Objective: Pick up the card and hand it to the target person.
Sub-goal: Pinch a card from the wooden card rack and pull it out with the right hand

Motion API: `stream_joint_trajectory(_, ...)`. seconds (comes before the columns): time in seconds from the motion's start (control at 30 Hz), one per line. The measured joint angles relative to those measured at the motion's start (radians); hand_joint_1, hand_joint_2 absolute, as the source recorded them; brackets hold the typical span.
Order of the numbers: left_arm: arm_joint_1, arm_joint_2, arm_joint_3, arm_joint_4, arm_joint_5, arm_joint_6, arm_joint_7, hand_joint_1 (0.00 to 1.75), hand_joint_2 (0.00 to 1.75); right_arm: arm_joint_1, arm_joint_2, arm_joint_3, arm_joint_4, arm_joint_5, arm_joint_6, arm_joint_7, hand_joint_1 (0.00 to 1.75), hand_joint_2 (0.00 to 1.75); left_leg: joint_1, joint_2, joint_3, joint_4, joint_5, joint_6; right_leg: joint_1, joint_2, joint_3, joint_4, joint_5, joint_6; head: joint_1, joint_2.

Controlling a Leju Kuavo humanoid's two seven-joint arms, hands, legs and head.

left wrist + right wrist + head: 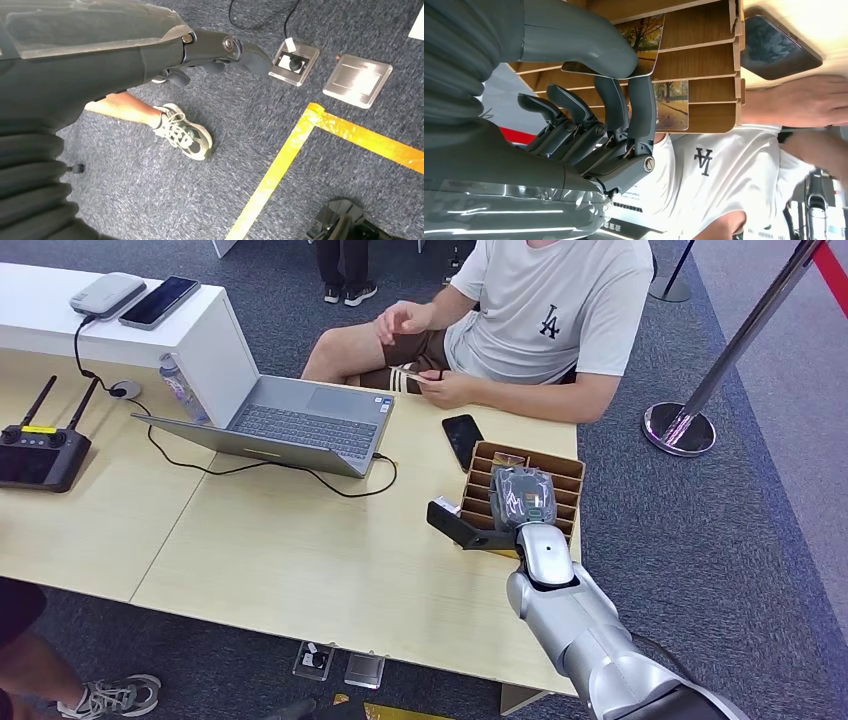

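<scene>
A wooden slotted card rack [566, 466] stands at the table's right end. My right hand [521, 502] hovers over it, palm down, with the wrist camera mount sticking out to the left. In the right wrist view the thumb and fingers [642, 100] pinch a card with an autumn tree picture [647, 35] at the rack [704, 25]. A second picture card [671, 105] sits in a slot beyond it. The seated person in a white shirt [545, 315] is across the table and holds a small card [405, 373]. My left hand [225, 50] hangs over the carpet and holds nothing.
A black phone [463, 438] lies just beyond the rack. An open laptop [300, 420] with its cable sits mid-table and a black remote controller [40, 452] at the left. A stanchion base [680, 427] stands on the carpet to the right. Another person's shoe [182, 132] is near my left hand.
</scene>
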Motion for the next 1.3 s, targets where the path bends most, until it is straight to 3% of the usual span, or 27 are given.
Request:
stream_joint_trajectory(0.5, 0.0, -0.002, 0.001, 0.0, 0.022, 0.052, -0.036, 0.0, 1.75, 0.012, 0.0, -0.045, -0.011, -0.032, -0.061, -0.048, 1.75, 1.75, 0.0, 0.0, 0.0, 0.0, 0.0, 0.0, 0.0, 0.0, 0.0, 0.0, 0.0, 0.0, 0.0, 0.0)
stream_joint_trajectory(0.63, 0.001, -0.002, 0.001, 0.0, 0.023, 0.045, -0.03, 0.0, 1.75, 0.014, 0.011, -0.075, -0.044, -0.102, -0.142, -0.139, 1.75, 1.75, 0.0, 0.0, -0.001, 0.0, 0.0, 0.0, 0.0, 0.0, 0.0, 0.0, 0.0, 0.0, 0.0, 0.0)
stream_joint_trajectory(0.73, 0.003, -0.002, 0.001, 0.0, 0.023, 0.038, -0.024, 0.0, 1.75, 0.009, 0.021, -0.123, -0.135, -0.214, -0.173, -0.238, 1.75, 1.75, 0.0, 0.0, -0.001, 0.0, 0.0, 0.0, 0.0, 0.0, 0.0, 0.0, 0.0, 0.0, 0.0, 0.0)
stream_joint_trajectory(0.9, 0.012, -0.002, 0.004, 0.0, 0.026, 0.046, -0.018, 0.0, 1.75, 0.0, 0.015, -0.191, -0.36, -0.343, -0.115, -0.32, 1.75, 1.75, 0.0, 0.0, -0.001, 0.0, 0.0, 0.0, 0.0, 0.0, 0.0, 0.0, 0.0, 0.0, 0.0, 0.0)
stream_joint_trajectory(1.1, 0.014, -0.002, 0.014, 0.0, 0.03, 0.056, -0.019, 0.0, 1.75, -0.004, 0.007, -0.22, -0.536, -0.386, -0.096, -0.339, 1.75, 1.75, 0.0, 0.0, 0.0, 0.0, 0.0, 0.0, 0.0, 0.0, 0.0, 0.0, 0.0, 0.0, 0.0, 0.0)
stream_joint_trajectory(1.3, 0.013, -0.002, 0.016, 0.0, 0.03, 0.065, -0.02, 0.0, 1.75, -0.004, 0.004, -0.222, -0.59, -0.429, -0.078, -0.357, 1.75, 1.75, 0.0, 0.0, 0.0, 0.0, 0.0, 0.0, 0.0, 0.0, 0.0, 0.0, 0.0, 0.0, 0.0, 0.0)
